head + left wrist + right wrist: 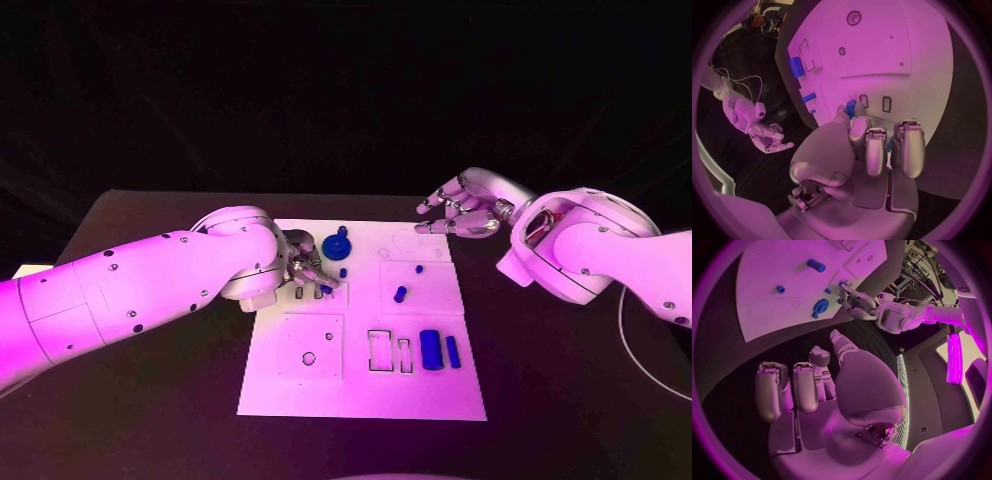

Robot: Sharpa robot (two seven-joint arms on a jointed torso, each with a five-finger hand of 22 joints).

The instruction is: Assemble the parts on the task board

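Both hands near task board [361, 395] far edge

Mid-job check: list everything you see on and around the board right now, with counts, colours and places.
Table: one, black, under everything.
Task board: one, white plate, middle of the table, with outlined slots and small holes.
Gear-shaped part: one, blue, at the board's far end, beside the left robot hand.
Small pegs: two, blue, in the board's middle right section.
Large cylinder: one, blue, lying in the near right section.
Thin bar: one, blue, just right of the cylinder.
Left robot hand: silver, over the board's far left area, a small blue piece at its fingertips; whether it is gripped is unclear.
Right robot hand: silver, beyond the board's far right corner, fingers apart, holding nothing.
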